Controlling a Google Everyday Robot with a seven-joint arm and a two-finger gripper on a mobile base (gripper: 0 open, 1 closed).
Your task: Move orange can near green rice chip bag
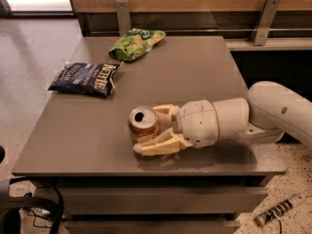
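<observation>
Closes on orange can (144,128) upright between gripper (148,130) jaws at lower centre. Lies well apart from green rice chip bag (135,44), up-frame toward top centre-left.

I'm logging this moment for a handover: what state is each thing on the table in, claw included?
orange can: upright, top opened, between the claw's fingers near the table's front edge.
claw: closing on the orange can, one finger on each side.
green rice chip bag: lying flat at the far edge, untouched.
blue Kettle chip bag: lying flat by the left edge, crumpled.
</observation>
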